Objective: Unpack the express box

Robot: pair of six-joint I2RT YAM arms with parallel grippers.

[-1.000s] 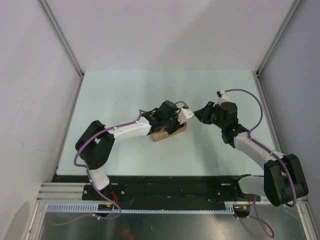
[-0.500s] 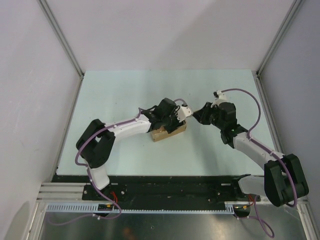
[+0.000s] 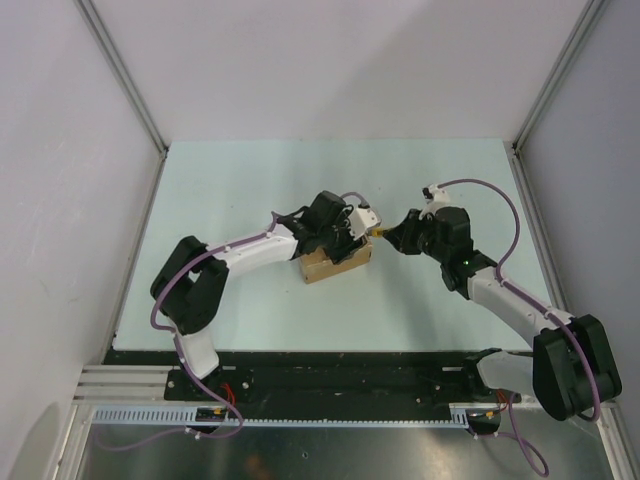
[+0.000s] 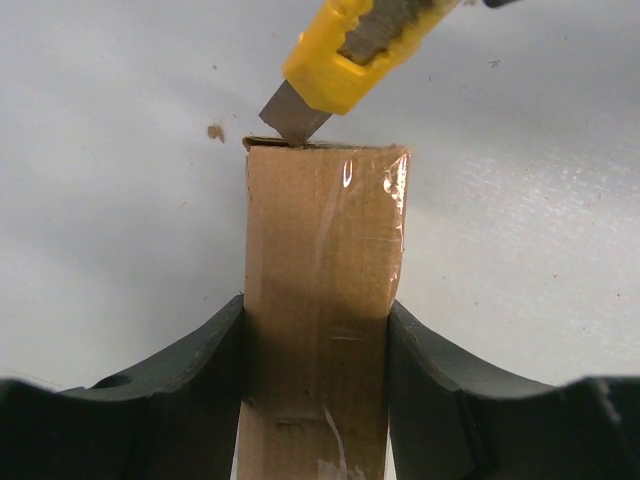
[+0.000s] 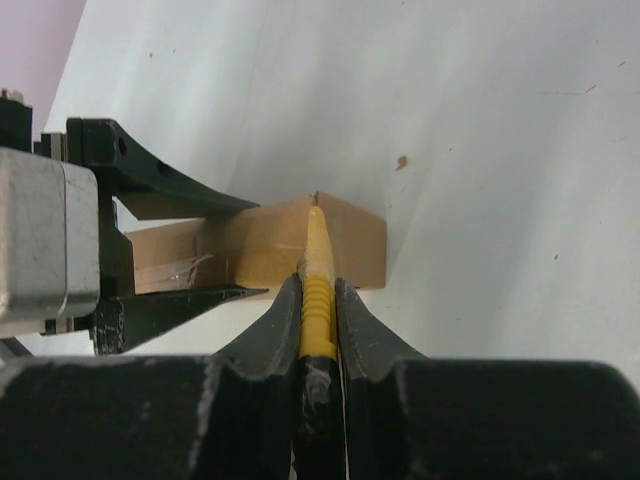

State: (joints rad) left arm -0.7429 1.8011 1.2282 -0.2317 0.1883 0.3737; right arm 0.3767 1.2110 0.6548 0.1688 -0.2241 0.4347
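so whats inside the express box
Contents hidden: the express box is taped shut, clamped in the left gripper. The utility knife, held by the right gripper, touches one end's corner.

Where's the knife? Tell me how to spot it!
In the middle of the table, the left gripper holds a brown box. The knife is in the right gripper, blade tip at the box's end: the only yellow thing there.

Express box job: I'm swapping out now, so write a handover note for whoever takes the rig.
Left claw: shut on the express box, steadying it on the table.
Right claw: shut on the yellow utility knife, blade tip at the box's far taped edge.
Done: box held, knife positioned.
Left: cut the clear tape, open the box, unpack it.
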